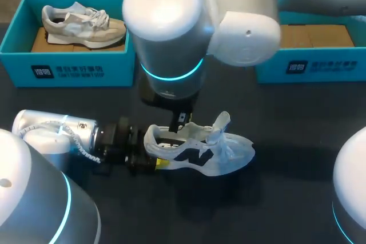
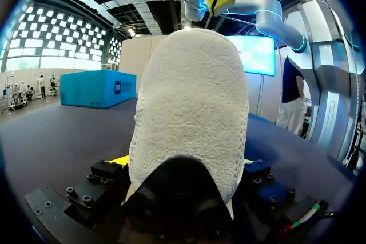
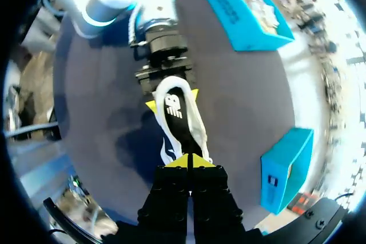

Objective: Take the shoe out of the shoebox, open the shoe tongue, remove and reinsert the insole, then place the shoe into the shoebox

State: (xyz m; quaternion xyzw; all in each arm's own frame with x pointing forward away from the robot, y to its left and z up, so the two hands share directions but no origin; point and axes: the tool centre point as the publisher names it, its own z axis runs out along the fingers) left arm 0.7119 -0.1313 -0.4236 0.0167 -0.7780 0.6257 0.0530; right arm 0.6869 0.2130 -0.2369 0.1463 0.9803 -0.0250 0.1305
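Note:
A white mesh shoe (image 1: pixel 200 152) with a dark logo lies on its sole on the black table, toe to the right, its tongue lifted. My left gripper (image 1: pixel 157 154) comes in low from the left. Its yellow tips clasp the heel (image 2: pixel 189 112) from both sides, and the heel fills the gap between the fingers. My right gripper (image 1: pixel 182 123) hangs from above over the shoe's opening. Its tips (image 3: pixel 189 161) are pressed together just over the shoe (image 3: pixel 180 118). Whether they pinch anything cannot be seen.
A teal shoebox (image 1: pixel 68 70) at the back left holds a beige shoe (image 1: pixel 80 24). A second teal shoebox (image 1: pixel 309 70), lined with brown paper, stands at the back right. My right arm's large wrist (image 1: pixel 171 27) hangs over the table's middle.

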